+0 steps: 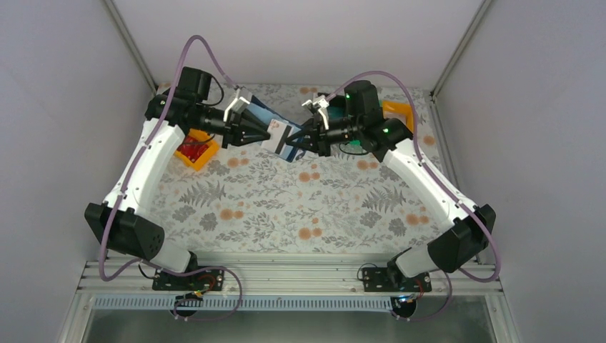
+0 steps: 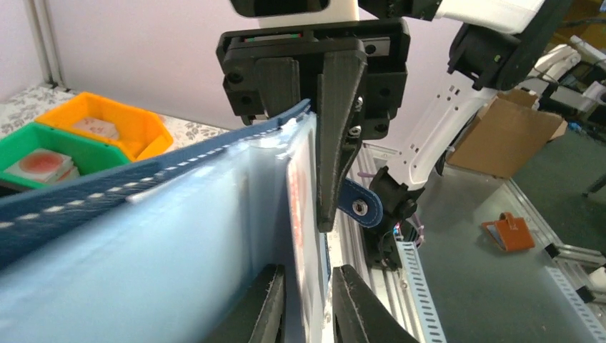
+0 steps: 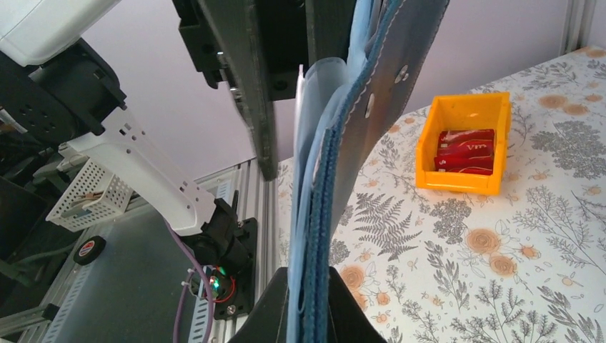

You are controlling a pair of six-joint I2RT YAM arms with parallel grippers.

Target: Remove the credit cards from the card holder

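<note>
The navy card holder [image 1: 261,113] hangs in the air between both grippers, opened, with its light blue inside [image 2: 143,271] facing the left wrist camera. Its closure tab [image 2: 361,206] hangs at the far edge. My left gripper [image 1: 270,134] is closing on a thin pale sheet with red print [image 2: 300,186], which looks like a credit card standing in an inner slot. My right gripper [image 1: 291,143] is shut on the card holder's stitched navy edge [image 3: 314,236]. Its finger [image 2: 336,143] presses the holder from the opposite side. Other cards are hidden inside.
An orange bin [image 1: 196,150] with red packets sits on the floral table [image 1: 286,207] at the left, also in the right wrist view [image 3: 464,153]. A green bin [image 2: 43,153] and a second orange bin [image 2: 107,125] stand at the back right.
</note>
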